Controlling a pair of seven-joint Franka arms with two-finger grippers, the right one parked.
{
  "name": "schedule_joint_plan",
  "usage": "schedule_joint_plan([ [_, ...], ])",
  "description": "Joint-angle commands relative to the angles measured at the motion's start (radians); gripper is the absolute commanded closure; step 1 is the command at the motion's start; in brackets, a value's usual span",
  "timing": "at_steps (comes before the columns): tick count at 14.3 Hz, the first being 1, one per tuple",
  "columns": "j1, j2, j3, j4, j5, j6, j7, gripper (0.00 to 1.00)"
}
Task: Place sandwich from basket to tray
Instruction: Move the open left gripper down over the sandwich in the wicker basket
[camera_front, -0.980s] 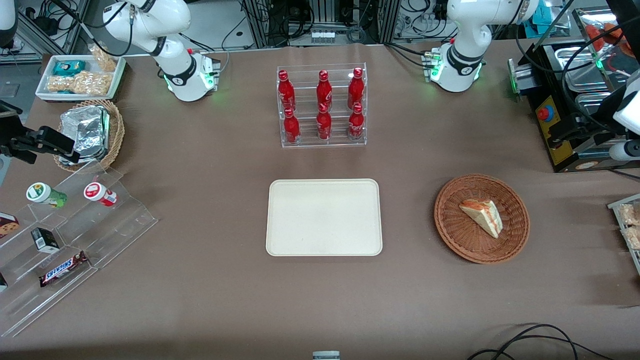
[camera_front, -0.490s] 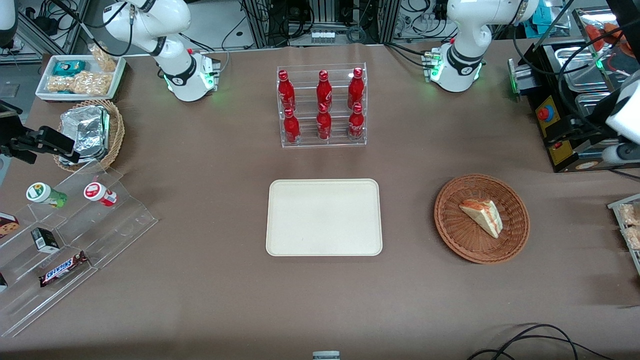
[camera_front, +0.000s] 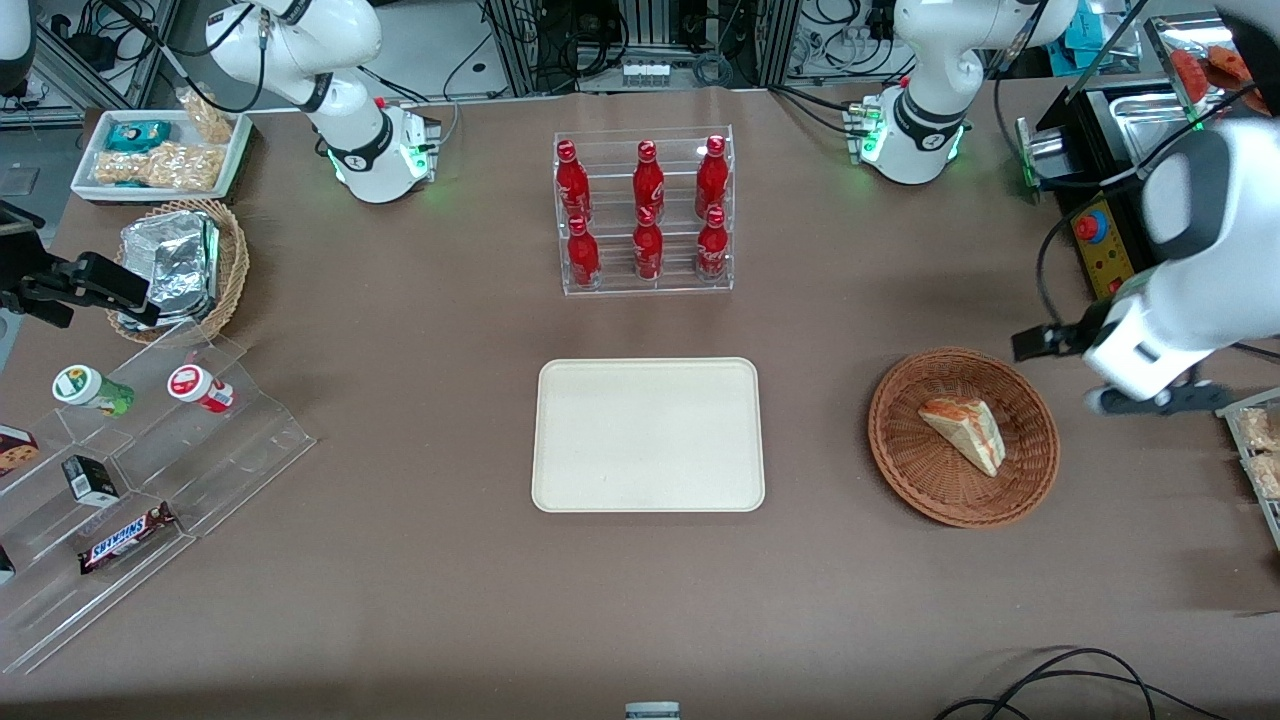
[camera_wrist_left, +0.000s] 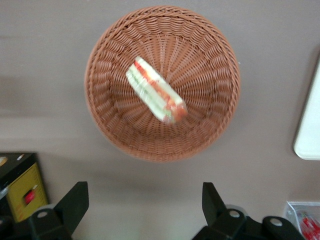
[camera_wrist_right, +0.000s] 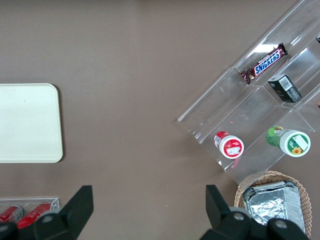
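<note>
The sandwich (camera_front: 965, 432) lies in the reddish-brown basket (camera_front: 910, 465), its orange and green filling edge showing in the left wrist view (camera_wrist_left: 156, 91). The cream-white tray (camera_front: 648, 435) lies flat at the table's middle, with nothing on it; its corner shows in the left wrist view (camera_wrist_left: 310, 125). My left gripper (camera_front: 1155, 402) hangs above the table just beside the basket (camera_wrist_left: 210, 60), toward the working arm's end. Its fingers (camera_wrist_left: 75, 200) are spread wide and hold nothing.
A clear rack of red bottles (camera_front: 645, 210) stands farther from the front camera than the tray. A black control box (camera_front: 1100, 240) and a snack rack (camera_front: 1255, 450) flank the working arm. A stepped acrylic stand (camera_front: 150, 470), foil-packet basket (camera_front: 185, 265) and snack bin (camera_front: 160, 155) lie toward the parked arm's end.
My left arm has swung in from the table's edge toward the basket and come nearer to the front camera. The sandwich, basket and tray have not moved.
</note>
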Motion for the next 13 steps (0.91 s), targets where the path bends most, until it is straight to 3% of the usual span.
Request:
schedule_joint_plan([
  [1, -0.007, 0.014, 0.003, -0.107, 0.015, 0.151, -0.067, 0.00],
  [4, -0.007, 0.029, 0.003, -0.188, 0.018, 0.294, -0.269, 0.00],
  [9, -0.040, 0.135, 0.003, -0.195, 0.018, 0.449, -0.872, 0.00],
  [13, -0.038, 0.204, 0.003, -0.192, 0.011, 0.484, -0.927, 0.00],
])
